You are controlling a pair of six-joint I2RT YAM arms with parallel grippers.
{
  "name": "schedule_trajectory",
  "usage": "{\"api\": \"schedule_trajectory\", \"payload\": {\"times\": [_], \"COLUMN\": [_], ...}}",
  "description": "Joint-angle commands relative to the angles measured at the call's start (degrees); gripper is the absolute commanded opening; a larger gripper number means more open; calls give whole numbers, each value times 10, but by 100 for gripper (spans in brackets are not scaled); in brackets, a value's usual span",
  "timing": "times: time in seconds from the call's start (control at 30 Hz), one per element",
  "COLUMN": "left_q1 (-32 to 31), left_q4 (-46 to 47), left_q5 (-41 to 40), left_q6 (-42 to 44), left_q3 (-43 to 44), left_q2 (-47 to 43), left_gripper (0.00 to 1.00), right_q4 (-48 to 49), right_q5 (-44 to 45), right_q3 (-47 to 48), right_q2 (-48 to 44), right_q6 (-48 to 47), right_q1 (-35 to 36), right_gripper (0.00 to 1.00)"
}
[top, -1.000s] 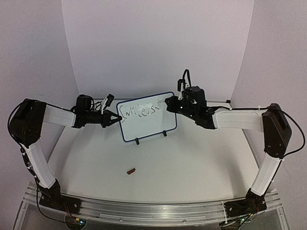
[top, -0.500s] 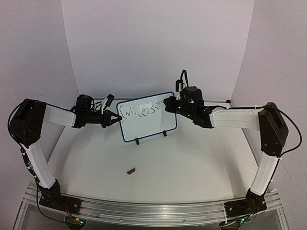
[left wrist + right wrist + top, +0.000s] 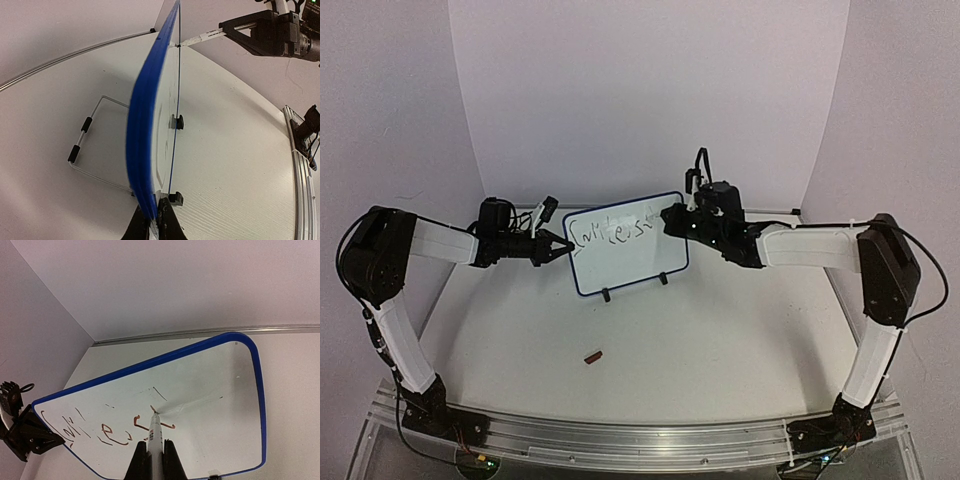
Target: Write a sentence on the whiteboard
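The whiteboard [image 3: 632,264] stands upright on two black feet at the back middle of the table, with a thin blue frame. One line of dark scrawled writing, the sentence [image 3: 610,231], runs along its top. My left gripper [image 3: 565,250] is shut on the board's left edge; the left wrist view shows the board edge-on [image 3: 145,150] between the fingers [image 3: 153,222]. My right gripper [image 3: 670,218] is shut on a white marker [image 3: 155,432]. The marker's tip touches the board [image 3: 215,385] just right of the last letters [image 3: 107,432]. The marker also shows in the left wrist view [image 3: 200,38].
A small dark red cap [image 3: 592,354] lies on the table in front of the board. A wire stand [image 3: 87,145] props the board from behind. White walls close the back and both sides. An aluminium rail [image 3: 620,440] runs along the near edge.
My right wrist has shifted slightly left and turned, keeping the marker at the board's top right. The left arm and the board have not moved.
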Motion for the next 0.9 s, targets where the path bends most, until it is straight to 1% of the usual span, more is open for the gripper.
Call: {"api": "schedule_trajectory", "payload": {"times": [0.0, 0.87], "left_q1": [-2, -1], "left_q4": [-45, -45], "left_q5": [-58, -59], "left_q6": [39, 39], "left_q3": [3, 5], "left_q2": [3, 5], "left_gripper": [0, 0], "right_q4": [0, -15], "right_q5": [-9, -9], "right_q3": [-6, -21], "right_q2": [10, 25], "right_q6": [11, 28], "right_q1": [-3, -2], "right_gripper": [0, 0]}}
